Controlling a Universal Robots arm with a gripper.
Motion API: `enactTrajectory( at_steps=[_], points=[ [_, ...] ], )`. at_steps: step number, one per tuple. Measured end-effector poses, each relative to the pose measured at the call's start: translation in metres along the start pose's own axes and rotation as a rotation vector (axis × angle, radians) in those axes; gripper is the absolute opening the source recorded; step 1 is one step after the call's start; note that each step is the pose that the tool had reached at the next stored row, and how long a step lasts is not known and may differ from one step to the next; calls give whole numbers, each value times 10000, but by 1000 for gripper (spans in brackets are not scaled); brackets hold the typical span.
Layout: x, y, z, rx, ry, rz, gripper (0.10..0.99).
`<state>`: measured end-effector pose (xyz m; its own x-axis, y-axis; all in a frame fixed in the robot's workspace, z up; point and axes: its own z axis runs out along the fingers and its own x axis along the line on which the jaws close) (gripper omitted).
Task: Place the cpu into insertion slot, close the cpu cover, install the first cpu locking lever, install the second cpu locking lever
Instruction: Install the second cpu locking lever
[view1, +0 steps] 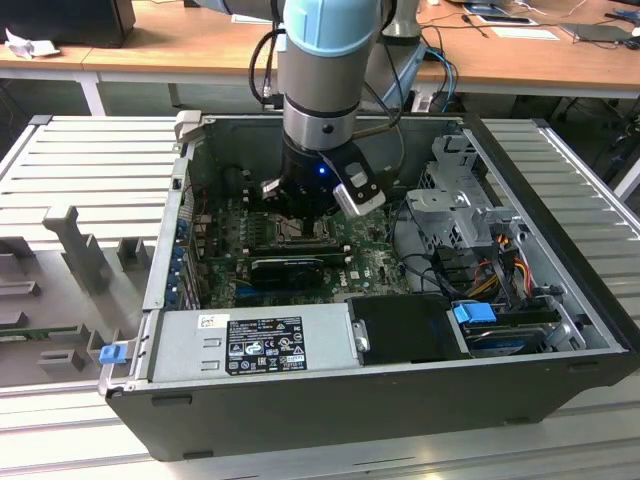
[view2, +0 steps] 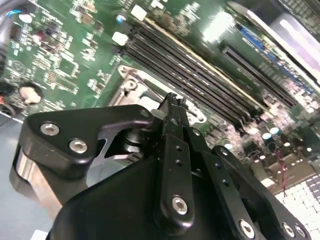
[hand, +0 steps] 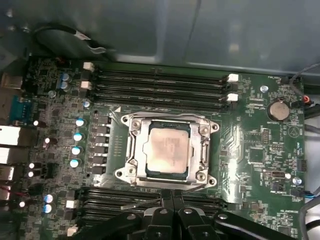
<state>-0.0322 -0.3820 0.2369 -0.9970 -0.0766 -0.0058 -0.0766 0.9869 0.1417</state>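
In the first wrist view the cpu (hand: 169, 152) lies flat in the insertion slot (hand: 126, 120), its dull silver face showing. The cpu cover (hand: 136, 150) is down around it, framing the chip. My gripper (hand: 172, 196) is shut, its black fingertips together just off the socket's edge. A thin silvery lever rod (hand: 141, 202) runs slantwise up to the fingertips. In the second wrist view the shut gripper (view2: 172, 101) hovers by a corner of the insertion slot (view2: 131, 83). In the exterior view the gripper (view1: 300, 215) reaches down inside the open computer case over the insertion slot (view1: 300, 234).
Black memory slots (hand: 160, 82) run along both long sides of the socket. A long black expansion card (view1: 290, 268) stands close beside it. The power supply (view1: 255, 340), the drive cage (view1: 460, 200) and loose cables (view1: 500, 250) crowd the case.
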Motion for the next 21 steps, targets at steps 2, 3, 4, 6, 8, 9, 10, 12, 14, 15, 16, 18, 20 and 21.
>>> enactTrajectory(
  at_steps=[2,3,4,6,8,9,10,12,14,15,16,18,20,21],
  points=[
    [120,4,2,-2,0,-2,106],
    [164,7,4,-2,0,0,106],
    [205,9,20,-3,-1,0,106],
    [216,2,70,-2,0,-1,106],
    [219,-3,108,-3,0,-2,106],
    [223,-6,130,-3,0,0,106],
    [225,-9,150,-7,0,-1,106],
    [227,-14,186,-20,-1,-4,106],
    [242,-16,201,-86,-6,0,106],
    [259,-18,203,-159,-14,-3,106],
    [292,-26,202,-288,-26,-3,106],
    [340,-68,202,-542,-46,-20,106],
    [345,-100,202,-666,-45,-79,106],
    [346,-106,203,-698,-41,-117,106]
  ],
)
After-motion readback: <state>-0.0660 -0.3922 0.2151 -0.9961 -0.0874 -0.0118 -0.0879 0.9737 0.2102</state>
